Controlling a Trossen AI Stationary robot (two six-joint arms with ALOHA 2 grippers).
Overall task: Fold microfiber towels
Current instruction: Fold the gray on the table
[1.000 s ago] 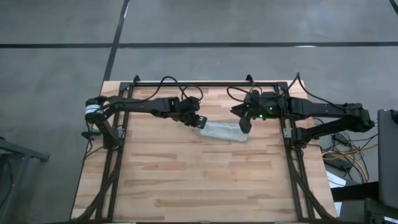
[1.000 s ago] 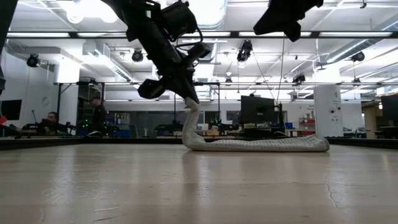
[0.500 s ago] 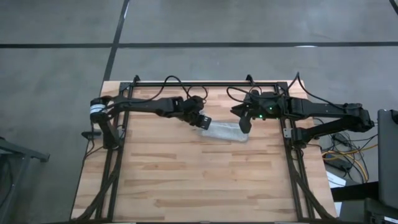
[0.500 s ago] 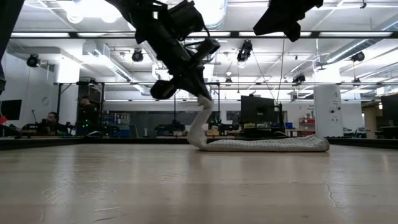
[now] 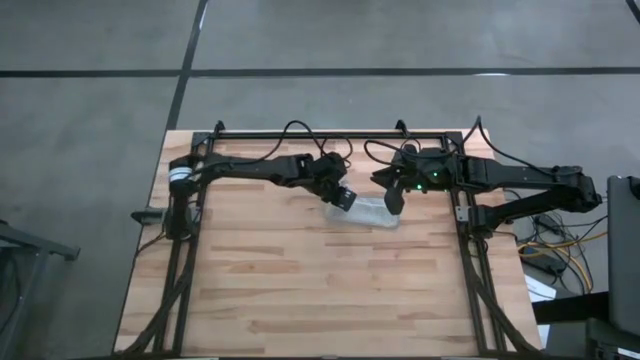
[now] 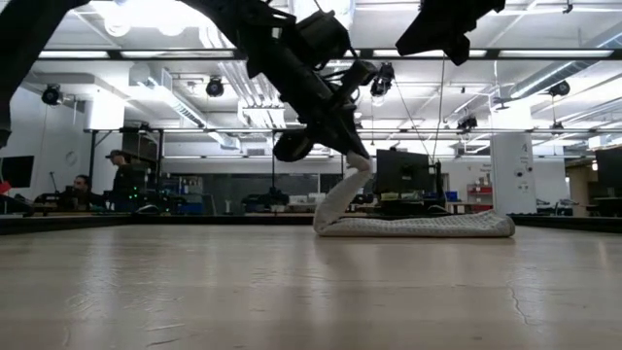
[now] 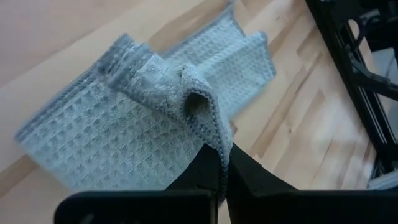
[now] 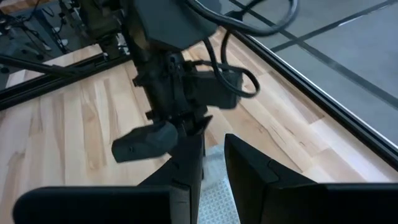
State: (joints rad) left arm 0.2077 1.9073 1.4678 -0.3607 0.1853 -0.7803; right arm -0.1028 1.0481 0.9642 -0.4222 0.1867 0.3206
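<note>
The grey-blue waffle-textured microfiber towel (image 5: 368, 211) lies as a folded strip on the desk (image 5: 300, 290), one end lifted and curling over.

Towel (image 5: 368, 212) on table (image 5: 300, 290) rear centre, left claw (image 5: 343, 198) at its left end, right claw (image 5: 394, 199) above right end

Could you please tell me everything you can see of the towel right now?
The towel is light grey-blue cloth with a waffle texture and stitched edges. It lies folded into a long flat strip on the wooden table, towards the far side. One end is lifted off the table and curls over, pinched in the shut left hand. Nothing else touches it.
</note>
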